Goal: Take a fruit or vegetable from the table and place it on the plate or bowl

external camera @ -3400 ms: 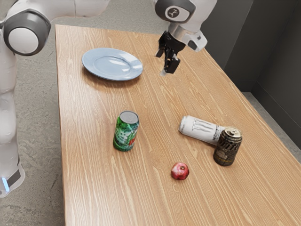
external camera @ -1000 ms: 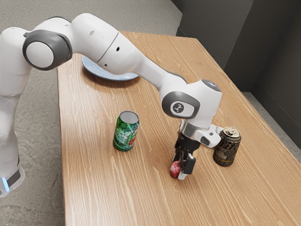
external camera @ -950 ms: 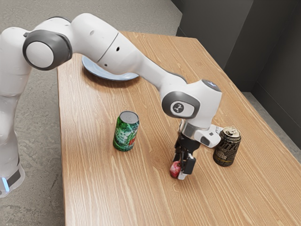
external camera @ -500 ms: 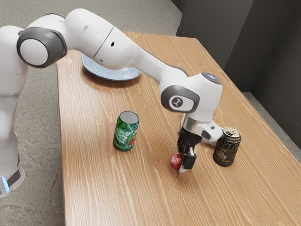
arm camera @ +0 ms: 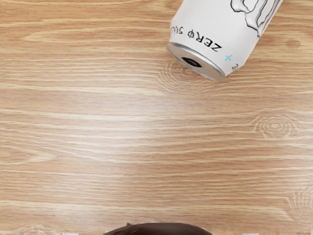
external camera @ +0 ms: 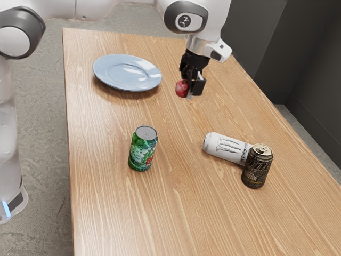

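Red fruit (external camera: pixel 182 88) is pinched between the two black fingers of my hand (external camera: pixel 191 88), which is closed on it and holds it clear of the worktop (external camera: pixel 176 213) in the upper middle of the exterior view. It sits low in the grip, near the fingertips and bulging toward the frame's left, so I judge the hold workable but not deep. In the wrist view the fruit is the dark blur (arm camera: pixel 156 229) right under my hand, with bare wood grain beyond it and the open end of the white can (arm camera: pixel 222 34) further out.

The blue plate (external camera: pixel 127 72) lies just to the left of the fruit in the exterior view, near but not under it, and nothing is on it. So I take the step in hand to be the carry across to the plate. To do it well I would move sideways at this height until the fruit hangs over the plate's middle, not its rim, then come down close before I let go. The plate is shallow and the fruit round, so a drop from height could send it rolling off.

Further out, in the lower half of the frame, the green can (external camera: pixel 143 148) stands upright, the white can (external camera: pixel 226 146) lies on its side, and the dark can (external camera: pixel 257 166) stands touching it. All three are well apart from my path.
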Robot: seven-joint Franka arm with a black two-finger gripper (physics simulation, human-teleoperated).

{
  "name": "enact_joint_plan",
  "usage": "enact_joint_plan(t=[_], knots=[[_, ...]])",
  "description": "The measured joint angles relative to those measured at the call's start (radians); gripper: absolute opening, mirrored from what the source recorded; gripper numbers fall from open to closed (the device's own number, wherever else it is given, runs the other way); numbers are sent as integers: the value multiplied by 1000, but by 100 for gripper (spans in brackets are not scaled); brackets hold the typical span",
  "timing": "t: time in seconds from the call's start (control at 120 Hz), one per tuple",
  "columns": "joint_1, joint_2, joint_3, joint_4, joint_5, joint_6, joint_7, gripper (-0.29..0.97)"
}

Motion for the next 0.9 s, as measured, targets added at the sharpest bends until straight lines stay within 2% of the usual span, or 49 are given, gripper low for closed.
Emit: enact_joint_plan(t=[0.192,0.258,0.342,0.425,0.6,0.75,0.9], knots=[[-2,11,297,-1,-1,-59,83,37],[43,34,383,-1,-5,-69,119,37],[149,95,443,18,-16,-77,163,37],[269,162,412,60,-31,-82,210,37],[409,191,272,74,-41,-79,291,37],[437,204,260,75,-44,-62,351,38],[436,209,269,75,-53,-49,411,57]])
